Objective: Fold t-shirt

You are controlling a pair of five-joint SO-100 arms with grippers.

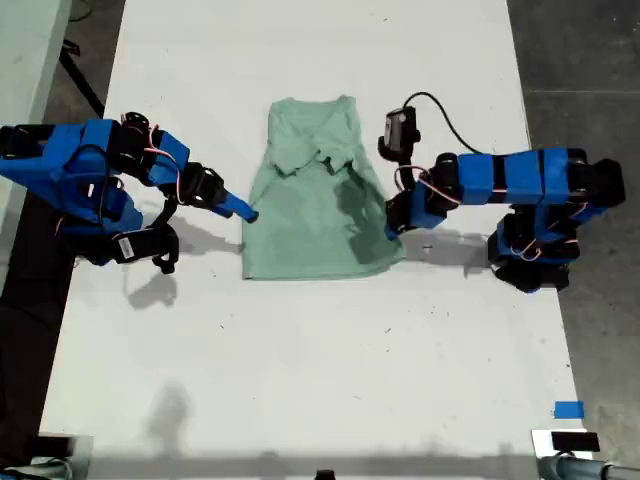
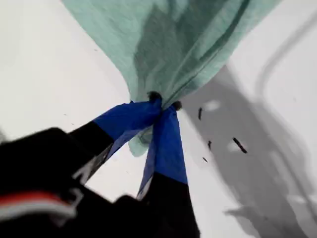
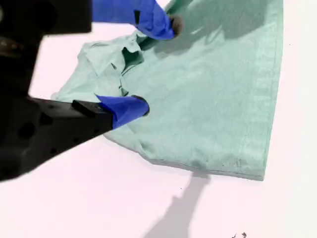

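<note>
First gripper (image 2: 162,105) clenched on shirt (image 2: 173,44) edge, second gripper (image 3: 157,64) spread above it; thin pinch, hem likely slipping if pulled.

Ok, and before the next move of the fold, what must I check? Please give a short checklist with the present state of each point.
1. My first claw grips the t-shirt: ok, it is shut on an edge of the cloth.
2. My second claw grips the cloth too: not ok, it is open above the shirt and holds nothing.
3. The shirt lies flat: not ok, the neck end is bunched up.
4. How many layers the first claw pinches: cannot tell.
5. Room on the table for the fold: ok, bare white surface beyond the hem.
</note>
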